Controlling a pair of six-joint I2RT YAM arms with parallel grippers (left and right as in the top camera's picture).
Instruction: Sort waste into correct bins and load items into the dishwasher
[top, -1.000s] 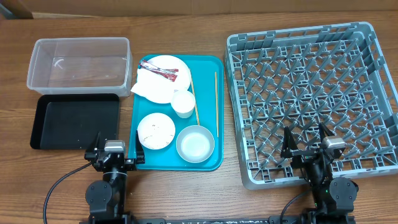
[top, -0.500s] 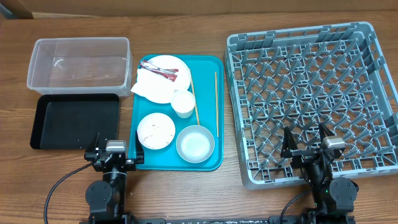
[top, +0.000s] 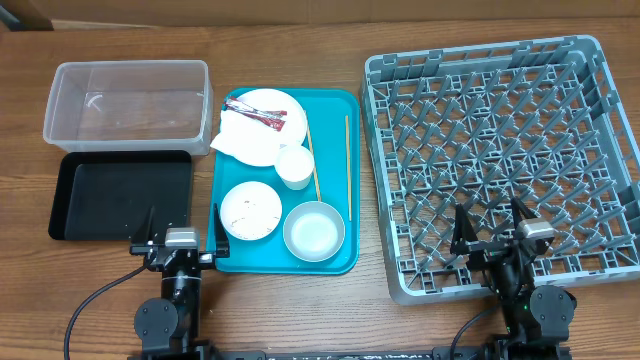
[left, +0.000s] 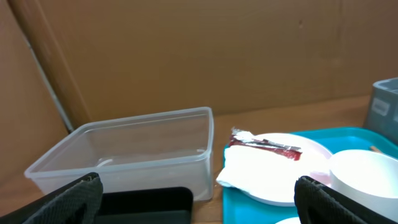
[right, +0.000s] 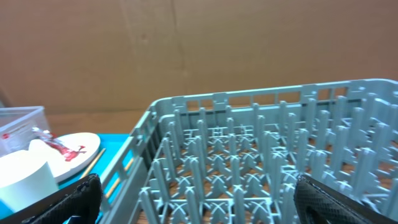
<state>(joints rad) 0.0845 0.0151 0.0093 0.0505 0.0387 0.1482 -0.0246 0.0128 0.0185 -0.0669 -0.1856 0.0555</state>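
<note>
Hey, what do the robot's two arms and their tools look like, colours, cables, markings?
Both arms are black with rounded joint housings. The left tool and right tool each have two thin dark fingers and a silver-grey block behind them. A black cable curls from each base. No markings legible.

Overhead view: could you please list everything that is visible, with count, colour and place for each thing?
Table: 1, brown wood, under everything.
Tub: 1, clear, back left.
Shallow tray: 1, black, in front of the tub.
Large tray: 1, teal, centre.
Plates: 2, white, on the large tray: back plate, front left plate.
Napkin: 1, white, on the back plate's left edge.
Wrapper: 1, red and white, on the back plate.
Cup: 1, white, tray middle.
Bowl: 1, white, tray front right.
Chopsticks: 2, wooden, tray right side.
Dish rack: 1, grey, right.
Left tool: 1, black, open, front left.
Right tool: 1, black, open, front right.
</note>
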